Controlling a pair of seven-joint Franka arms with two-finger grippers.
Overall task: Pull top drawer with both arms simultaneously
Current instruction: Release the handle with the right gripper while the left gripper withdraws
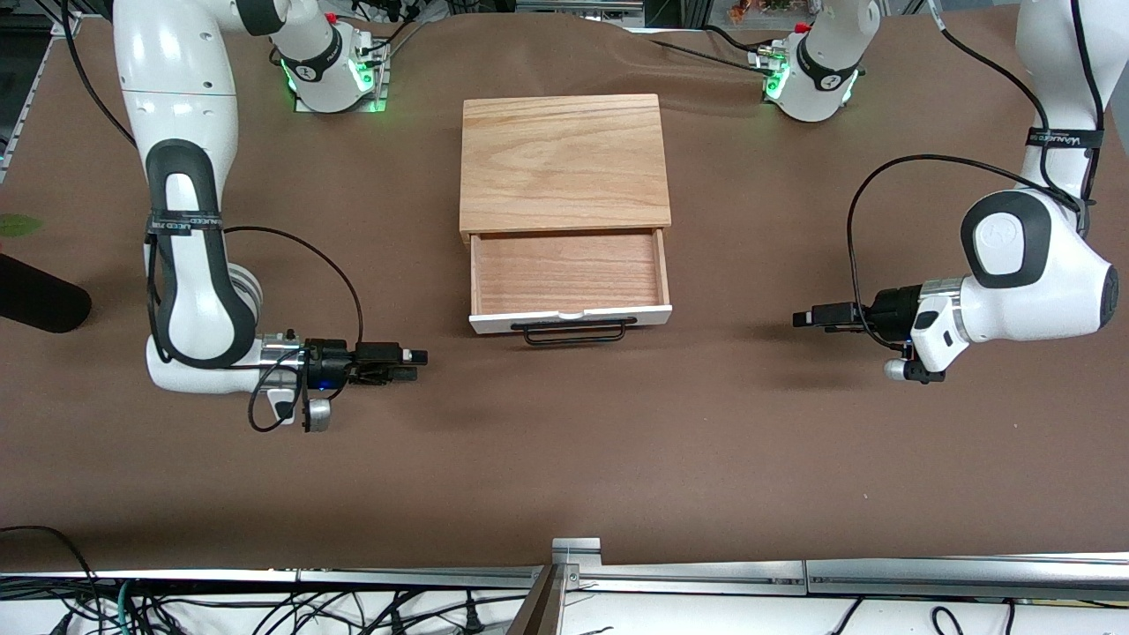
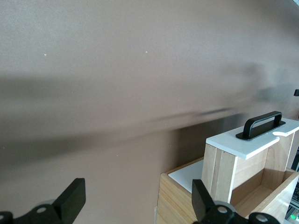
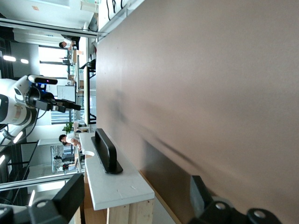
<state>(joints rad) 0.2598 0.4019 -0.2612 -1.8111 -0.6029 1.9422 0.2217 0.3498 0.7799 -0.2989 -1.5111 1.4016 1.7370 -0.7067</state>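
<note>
The top drawer stands pulled out of the oak box, its light-wood tray bare. Its white front panel and black wire handle face the front camera. My right gripper hovers low beside the drawer toward the right arm's end of the table, open and holding nothing. My left gripper hovers toward the left arm's end, also open and holding nothing. The left wrist view shows the panel and handle past my left gripper. In the right wrist view they show as panel and handle past my right gripper.
The oak box body sits mid-table on the brown table cover. A dark rounded object lies at the right arm's end. A metal rail and loose cables run along the table edge nearest the front camera.
</note>
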